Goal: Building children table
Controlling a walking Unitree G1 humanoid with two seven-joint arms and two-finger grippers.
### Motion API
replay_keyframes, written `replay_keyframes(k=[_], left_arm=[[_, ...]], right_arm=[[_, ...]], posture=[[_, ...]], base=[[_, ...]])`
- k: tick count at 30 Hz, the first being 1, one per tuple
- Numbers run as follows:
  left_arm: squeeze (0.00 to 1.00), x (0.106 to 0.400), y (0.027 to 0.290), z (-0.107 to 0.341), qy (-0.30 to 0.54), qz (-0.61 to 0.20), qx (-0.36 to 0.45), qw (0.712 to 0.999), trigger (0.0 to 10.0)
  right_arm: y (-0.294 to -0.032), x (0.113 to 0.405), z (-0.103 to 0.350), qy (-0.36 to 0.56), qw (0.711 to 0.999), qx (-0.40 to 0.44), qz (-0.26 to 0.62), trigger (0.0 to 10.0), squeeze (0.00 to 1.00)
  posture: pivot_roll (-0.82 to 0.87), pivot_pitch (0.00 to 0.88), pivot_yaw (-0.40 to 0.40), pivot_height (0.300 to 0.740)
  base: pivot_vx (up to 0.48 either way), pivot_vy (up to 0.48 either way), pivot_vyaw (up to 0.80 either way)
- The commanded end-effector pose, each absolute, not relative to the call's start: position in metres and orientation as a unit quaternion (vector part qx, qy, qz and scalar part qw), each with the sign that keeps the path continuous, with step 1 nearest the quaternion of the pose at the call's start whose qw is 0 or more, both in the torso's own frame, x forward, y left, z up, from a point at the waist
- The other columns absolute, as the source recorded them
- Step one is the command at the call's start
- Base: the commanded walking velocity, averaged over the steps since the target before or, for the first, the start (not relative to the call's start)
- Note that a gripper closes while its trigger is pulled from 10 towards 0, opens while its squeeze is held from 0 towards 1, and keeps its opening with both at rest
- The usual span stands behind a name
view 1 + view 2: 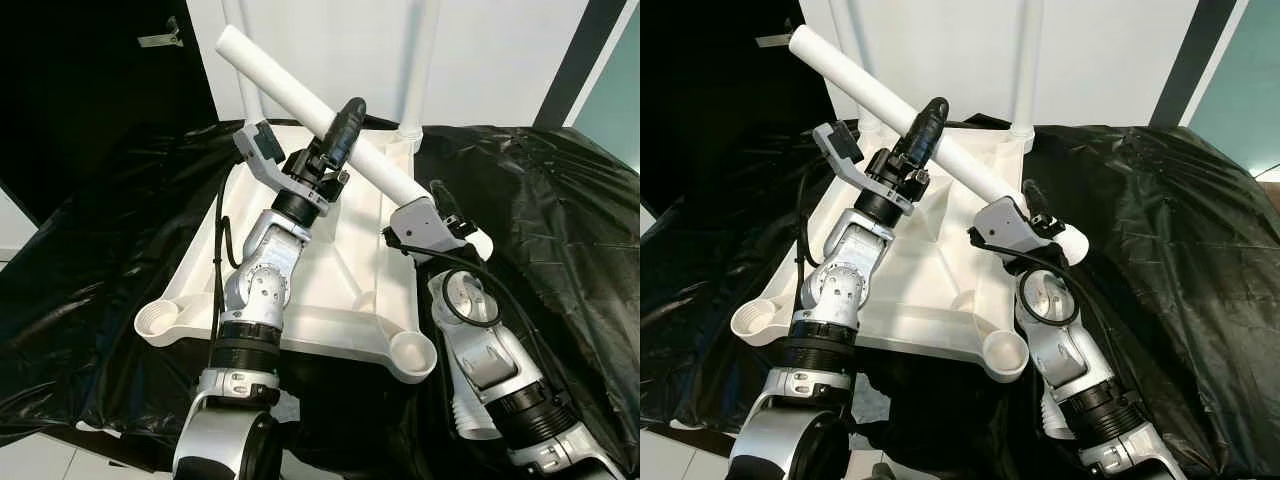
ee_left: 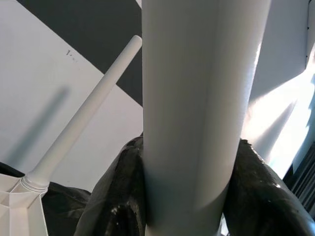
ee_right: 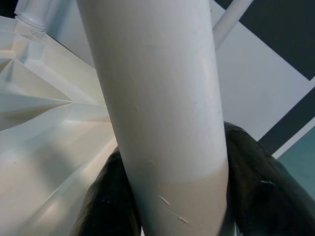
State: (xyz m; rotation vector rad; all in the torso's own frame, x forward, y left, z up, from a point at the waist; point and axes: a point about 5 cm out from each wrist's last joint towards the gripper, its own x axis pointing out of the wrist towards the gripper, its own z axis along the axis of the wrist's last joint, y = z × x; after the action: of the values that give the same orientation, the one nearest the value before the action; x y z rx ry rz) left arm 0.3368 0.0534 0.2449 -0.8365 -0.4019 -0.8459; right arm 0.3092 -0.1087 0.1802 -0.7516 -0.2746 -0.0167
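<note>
Together, left claw [image 1: 338, 128] and right claw [image 1: 445, 208] clamp table leg [image 1: 300, 95].

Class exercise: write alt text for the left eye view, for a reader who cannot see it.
Both grippers clasp one long white table leg held slanted above an upturned white tabletop on black sheeting: left gripper mid-leg, right gripper near its lower end. Two legs already stand in the far sockets.

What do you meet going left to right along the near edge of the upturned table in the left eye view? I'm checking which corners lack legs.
Near-left empty leg socket → left arm rising over the tabletop → near-right empty leg socket → right arm, whose right gripper grips the loose leg.
</note>
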Motion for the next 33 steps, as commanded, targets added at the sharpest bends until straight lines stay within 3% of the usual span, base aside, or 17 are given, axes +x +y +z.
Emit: replay_keyframes(k=[1, 4, 6, 8, 9, 11, 12, 14, 15, 20, 24, 33], left_arm=[[0.0, 0.325, 0.033, 0.245, -0.19, -0.456, -0.398, 0.773, 0.0], [0.0, 0.325, 0.032, 0.245, -0.191, -0.457, -0.398, 0.772, 0.0], [0.0, 0.324, 0.032, 0.246, -0.193, -0.458, -0.399, 0.771, 0.0], [0.0, 0.324, 0.033, 0.246, -0.194, -0.457, -0.398, 0.771, 0.0], [0.0, 0.324, 0.033, 0.245, -0.195, -0.457, -0.398, 0.772, 0.0], [0.0, 0.324, 0.034, 0.245, -0.195, -0.455, -0.397, 0.773, 0.0], [0.0, 0.324, 0.035, 0.244, -0.196, -0.455, -0.392, 0.775, 0.0], [0.0, 0.324, 0.035, 0.244, -0.197, -0.455, -0.389, 0.777, 0.0], [0.0, 0.324, 0.035, 0.243, -0.197, -0.457, -0.382, 0.779, 0.0], [0.0, 0.322, 0.034, 0.24, -0.196, -0.461, -0.372, 0.781, 0.0], [0.0, 0.321, 0.034, 0.24, -0.197, -0.463, -0.367, 0.783, 0.0], [0.0, 0.322, 0.035, 0.241, -0.199, -0.466, -0.356, 0.785, 0.0]], right_arm=[[-0.099, 0.307, 0.191, -0.154, 0.93, -0.334, 0.009, 10.0, 0.0], [-0.098, 0.307, 0.192, -0.154, 0.931, -0.332, 0.013, 10.0, 0.0], [-0.097, 0.307, 0.194, -0.156, 0.931, -0.33, 0.015, 10.0, 0.15], [-0.097, 0.307, 0.194, -0.156, 0.932, -0.328, 0.017, 10.0, 0.16], [-0.097, 0.307, 0.195, -0.153, 0.935, -0.318, 0.021, 10.0, 1.0], [-0.096, 0.307, 0.197, -0.141, 0.944, -0.297, 0.031, 10.0, 1.0], [-0.093, 0.307, 0.199, -0.126, 0.949, -0.286, 0.053, 10.0, 0.07], [-0.091, 0.308, 0.2, -0.116, 0.951, -0.279, 0.069, 10.0, 0.07], [-0.089, 0.306, 0.202, -0.1, 0.951, -0.273, 0.103, 10.0, 0.0], [-0.092, 0.297, 0.206, -0.056, 0.949, -0.253, 0.179, 10.0, 0.0], [-0.119, 0.282, 0.208, 0.001, 0.931, -0.27, 0.246, 10.0, 0.0], [-0.167, 0.273, 0.212, 0.07, 0.921, -0.302, 0.234, 10.0, 0.0]], posture=[[-0.08, 0.0, 0.025, 0.74], [-0.08, 0.0, 0.024, 0.74], [-0.08, 0.0, 0.022, 0.74], [-0.08, 0.0, 0.021, 0.74], [-0.07, 0.0, 0.019, 0.74], [-0.07, 0.0, 0.018, 0.74], [-0.07, 0.0, 0.017, 0.74], [-0.07, 0.0, 0.017, 0.74], [-0.07, 0.0, 0.015, 0.74], [-0.07, 0.0, 0.015, 0.74], [-0.08, 0.0, 0.017, 0.74], [-0.08, 0.0, 0.026, 0.74]], base=[[0.0, 0.0, 0.0], [0.0, 0.0, 0.0], [0.0, 0.0, 0.0], [0.0, 0.0, 0.0], [0.0, 0.0, 0.0], [0.0, 0.0, 0.0], [0.0, 0.0, 0.0], [0.0, 0.0, 0.0], [0.0, 0.0, 0.0], [0.0, 0.0, 0.0], [0.0, 0.0, 0.0], [0.0, 0.0, 0.0]])
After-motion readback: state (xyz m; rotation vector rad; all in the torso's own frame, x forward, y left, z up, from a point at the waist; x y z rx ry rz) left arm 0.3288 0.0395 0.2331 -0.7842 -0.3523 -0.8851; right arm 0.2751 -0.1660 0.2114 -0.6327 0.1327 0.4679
